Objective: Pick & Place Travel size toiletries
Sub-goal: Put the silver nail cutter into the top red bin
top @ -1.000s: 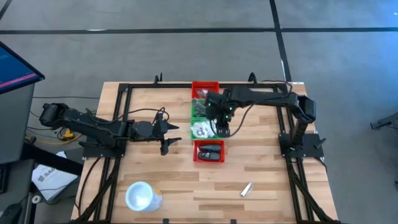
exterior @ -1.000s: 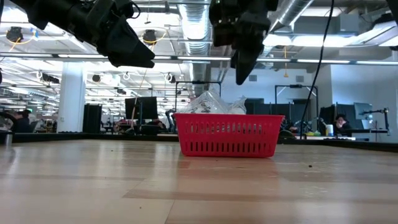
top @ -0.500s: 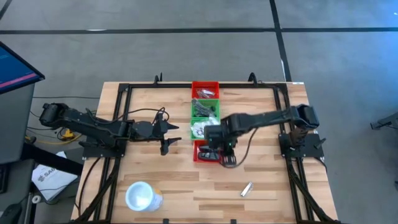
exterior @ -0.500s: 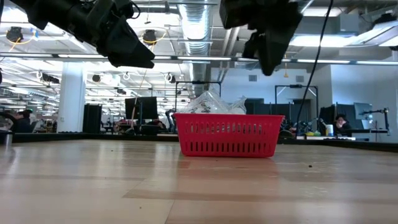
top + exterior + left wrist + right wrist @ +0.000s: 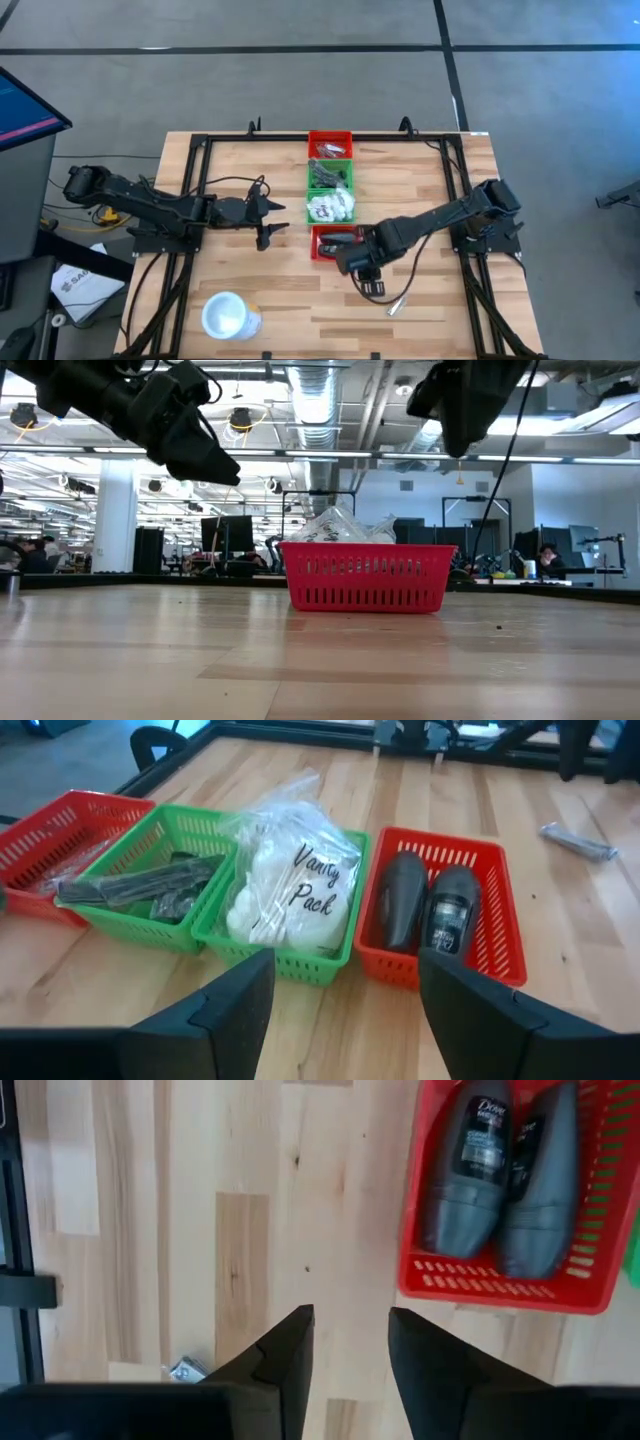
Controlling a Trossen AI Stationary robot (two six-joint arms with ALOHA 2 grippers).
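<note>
Red mesh bin [image 5: 335, 244] nearest me already holds two black oblong deodorants [image 5: 500, 1175], lying side by side. The green bin [image 5: 275, 935] next in the row carries the clear packet of white swabs [image 5: 285, 890]; another green bin [image 5: 140, 890] beyond it has dark slim pieces, and the far red bin [image 5: 329, 146] has more packets.

My right gripper [image 5: 366, 272] hangs above the bare wood just beside the near red bin. Its fingers [image 5: 285, 1355] stand partly apart with nothing between them. One slim silver-grey tube [image 5: 397, 303] lies loose on the surface [image 5: 250, 280], near that gripper; a corner of it shows in the right wrist view. I judge this to be the reach for that stray tube.

My left gripper [image 5: 276, 221] waits above the surface beside the bins, fingers spread wide and empty.

Next I need to carry the right gripper over the tube, line the fingers across its narrow width, descend, and close. It lies flat, so I expect a low, careful pinch. A white cup [image 5: 226, 316] sits at the near edge, not my concern.
</note>
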